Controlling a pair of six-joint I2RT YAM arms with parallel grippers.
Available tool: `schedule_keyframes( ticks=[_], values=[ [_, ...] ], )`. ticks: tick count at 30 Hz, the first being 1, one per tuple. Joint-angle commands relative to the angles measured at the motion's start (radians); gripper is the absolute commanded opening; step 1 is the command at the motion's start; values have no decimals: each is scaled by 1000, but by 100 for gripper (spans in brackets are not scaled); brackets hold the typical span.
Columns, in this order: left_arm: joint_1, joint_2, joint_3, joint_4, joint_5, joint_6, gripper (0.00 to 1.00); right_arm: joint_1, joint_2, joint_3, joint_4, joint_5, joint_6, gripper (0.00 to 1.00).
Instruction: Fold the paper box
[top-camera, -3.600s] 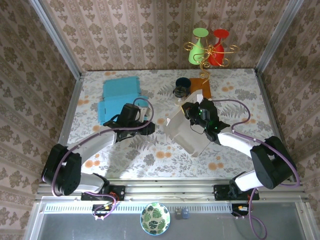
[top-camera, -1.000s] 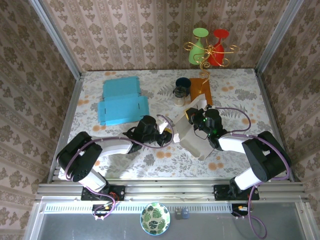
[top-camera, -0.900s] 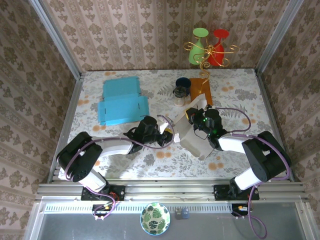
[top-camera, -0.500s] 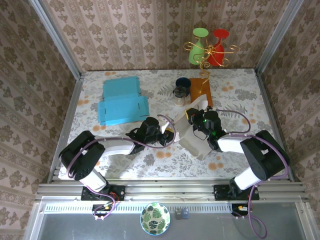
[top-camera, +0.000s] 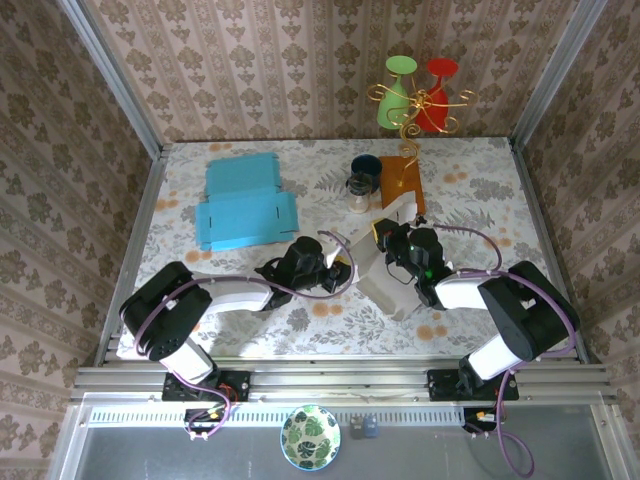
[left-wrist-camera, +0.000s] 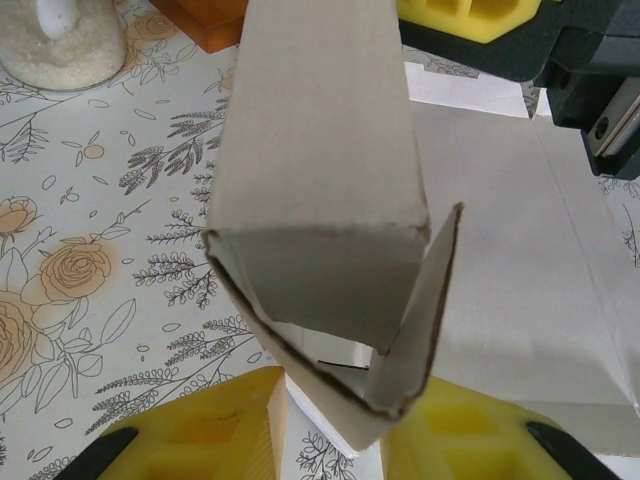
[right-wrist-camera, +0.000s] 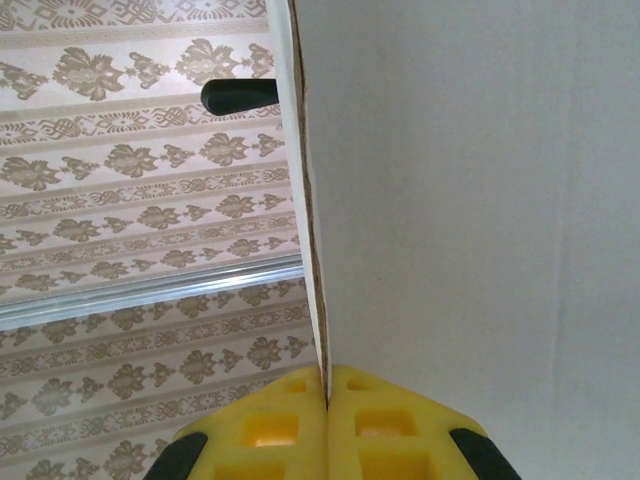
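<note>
Only the right pincer (right-wrist-camera: 327, 385) — one of two — clamps the single paper box (top-camera: 395, 295).

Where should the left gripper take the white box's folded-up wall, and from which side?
Take the folded wall at its creased corner, end-on from the open end, where the left gripper sits. There both layers meet in a V, so fingers either side likely press them flat; farther out it gapes.

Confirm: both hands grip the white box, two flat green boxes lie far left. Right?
No. The flat boxes are blue, not green, as the top view shows. Only the right hand grips the white box.
</note>
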Motion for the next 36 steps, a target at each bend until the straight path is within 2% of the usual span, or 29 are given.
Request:
schedule_keyframes(
  ticks=[1, 7, 11, 19, 24, 33, 36],
  values=[
    [-14, 14, 41, 17, -43, -19, 28, 16, 15, -23, 43, 38, 18, 0],
    [-42, 14, 48, -1, -128, -54, 23, 21, 3, -21, 33, 68, 22, 0],
    [-60, 26, 65, -26, -208, -76, 23, 35, 9, -19, 42, 91, 34, 0],
    [-79, 51, 101, -32, -294, -110, 25, 54, 2, -10, 29, 143, 60, 0],
    [-83, 59, 117, -29, -305, -129, 29, 66, -9, 1, -8, 181, 85, 0],
    [-84, 72, 123, -12, -309, -121, 27, 79, -31, 24, -89, 206, 101, 0],
    [-87, 79, 134, -24, -323, -130, 29, 90, -32, 21, -94, 232, 120, 0]
  ],
)
